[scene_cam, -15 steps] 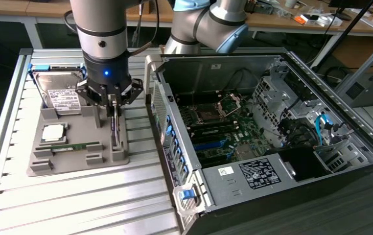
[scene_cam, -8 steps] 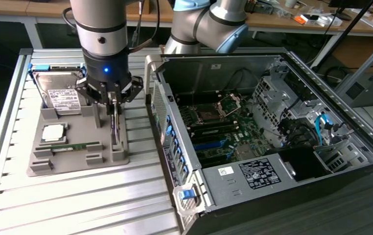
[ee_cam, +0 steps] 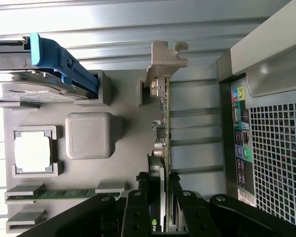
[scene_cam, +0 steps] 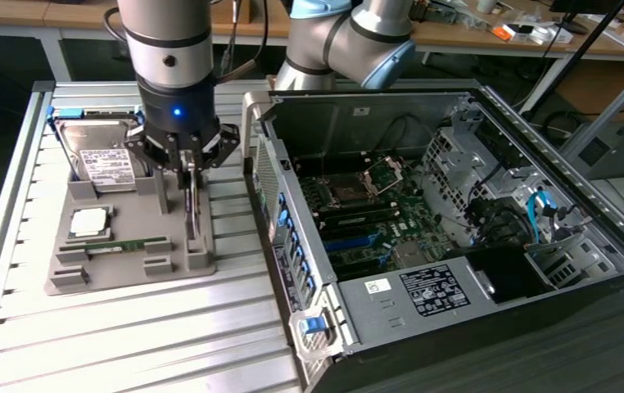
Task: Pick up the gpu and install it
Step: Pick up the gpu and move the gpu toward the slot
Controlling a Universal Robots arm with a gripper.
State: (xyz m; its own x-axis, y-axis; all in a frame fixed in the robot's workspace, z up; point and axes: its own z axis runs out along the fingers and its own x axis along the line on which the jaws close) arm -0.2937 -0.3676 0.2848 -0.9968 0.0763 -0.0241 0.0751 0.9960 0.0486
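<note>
Computer case: lies open on the exterior view's right, motherboard facing up; in the wrist view its perforated rear panel with coloured audio ports runs just beside the tray.
Table: ribbed aluminium slats, carrying the tray on the exterior view's left and the case on its right.
Robot arm: comes straight down over the tray's right side, a blue light lit on the wrist.
Tray: grey moulded holder on the table, close to the case's left wall, with a slot or pocket for each part.
Hard drive: silver with a white label, in a blue carrier, propped in the tray's far-left corner.
Gpu: stands on edge in the slot along the tray's right side, still seated there; its silvery bracket is at the far end, away from the gripper.
Gripper: straddles the top edge of the gpu towards its near end.
Fingers: black, one against each face of the card, clamped on it with no gap visible in the wrist view.
Processor: square chip lying flat in its pocket on the tray's left.
Memory stick: slim green strip, lying in the near-left slot, well apart from the gripper.
</note>
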